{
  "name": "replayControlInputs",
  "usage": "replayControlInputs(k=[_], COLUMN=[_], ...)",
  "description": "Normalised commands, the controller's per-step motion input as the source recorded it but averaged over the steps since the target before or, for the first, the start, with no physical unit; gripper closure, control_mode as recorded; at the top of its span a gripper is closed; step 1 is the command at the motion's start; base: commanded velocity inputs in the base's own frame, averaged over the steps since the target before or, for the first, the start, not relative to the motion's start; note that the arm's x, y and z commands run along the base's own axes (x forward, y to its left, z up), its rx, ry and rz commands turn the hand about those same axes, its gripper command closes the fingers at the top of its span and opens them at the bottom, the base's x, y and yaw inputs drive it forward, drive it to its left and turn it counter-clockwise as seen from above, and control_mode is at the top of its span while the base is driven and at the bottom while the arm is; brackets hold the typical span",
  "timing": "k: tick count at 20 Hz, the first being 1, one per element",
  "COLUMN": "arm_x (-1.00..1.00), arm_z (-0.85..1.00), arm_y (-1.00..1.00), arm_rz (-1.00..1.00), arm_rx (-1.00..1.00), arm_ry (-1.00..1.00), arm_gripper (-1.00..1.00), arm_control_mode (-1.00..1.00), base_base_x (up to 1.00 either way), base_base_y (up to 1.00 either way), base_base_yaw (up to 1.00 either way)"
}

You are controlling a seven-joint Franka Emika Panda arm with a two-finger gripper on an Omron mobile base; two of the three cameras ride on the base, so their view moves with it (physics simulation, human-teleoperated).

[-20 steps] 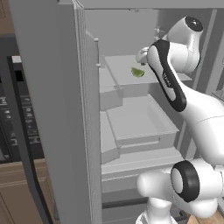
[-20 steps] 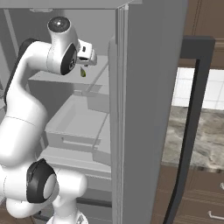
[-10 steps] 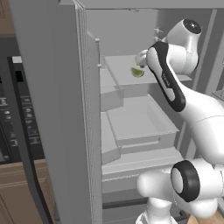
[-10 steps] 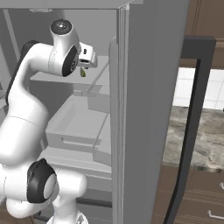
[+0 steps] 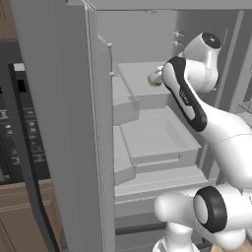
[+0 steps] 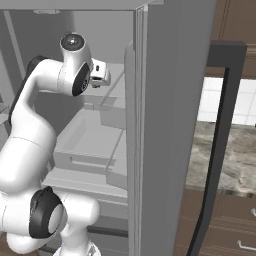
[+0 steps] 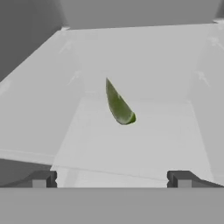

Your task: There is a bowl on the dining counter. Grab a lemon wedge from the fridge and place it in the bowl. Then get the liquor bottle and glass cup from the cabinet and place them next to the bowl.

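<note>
Reaching into fridge (image 5: 64, 123) for lemon wedge (image 7: 119, 105). Gripper (image 7: 111, 178) jaws standing wide, holding nothing; wedge lying ahead, centred between them on shelf (image 7: 144, 144). Next, probably: advancing, closing.

no readable text, label, brand, number or sign appears on anything in these views.

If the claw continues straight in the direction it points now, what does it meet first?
Most likely the lemon wedge, which lies on the fridge shelf almost centred ahead of the open claw. Nothing stands between them in the hand view, though how far ahead the wedge lies is hard to judge.
</note>
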Motion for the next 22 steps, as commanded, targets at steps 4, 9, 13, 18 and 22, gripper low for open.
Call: replayControlInputs(k=[4,9,13,18,22], arm_x=[0.14,0.33,0.46,0.48,0.29], arm_z=[0.00,0.00,0.00,-0.01,-0.16], arm_y=[0.00,0.00,0.04,0.02,0.00], arm_rz=[0.01,0.01,0.00,0.02,0.06], arm_rx=[0.00,0.00,-0.02,-0.02,-0.01], arm_ry=[0.00,0.06,0.08,0.10,0.05], arm_gripper=[-1.00,-1.00,-1.00,-1.00,-1.00], arm_control_mode=[-1.00,-1.00,-1.00,-1.00,-1.00], base_base_x=[0.00,0.00,0.00,0.00,0.00], base_base_y=[0.00,0.00,0.00,0.00,0.00], base_base_yaw=[0.00,0.00,0.00,0.00,0.00])
